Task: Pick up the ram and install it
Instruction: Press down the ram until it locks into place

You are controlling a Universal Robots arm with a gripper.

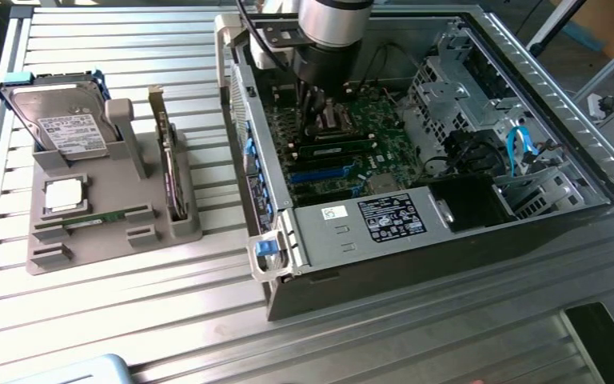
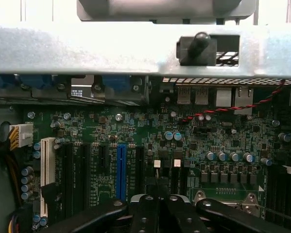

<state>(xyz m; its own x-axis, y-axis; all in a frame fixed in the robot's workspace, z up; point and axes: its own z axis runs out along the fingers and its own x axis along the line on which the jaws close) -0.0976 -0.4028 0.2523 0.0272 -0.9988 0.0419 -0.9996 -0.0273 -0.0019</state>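
Ribbed bare-metal table (image 1: 125, 320), matt grey plastic holder (image 1: 61, 240), glossy green motherboard (image 2: 150, 136)

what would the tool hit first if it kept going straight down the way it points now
Most likely the motherboard inside the open computer case. The shut tool points down into the case, with its fingers close over the green board near the expansion slots. The exact spot is hard to judge.

Even, diffuse light is falling from above in the exterior view; the ribbed metal desk (image 1: 125, 264) is glaring pale and washing out toward the far edge. The open computer case (image 1: 414, 264) is keeping its interior dim. In the wrist view, the case wall (image 2: 87, 48) is blowing out bright and soft, while the motherboard (image 2: 184, 145) is sitting dim and slightly grainy. The claw (image 2: 157, 213) is blurring, dark.
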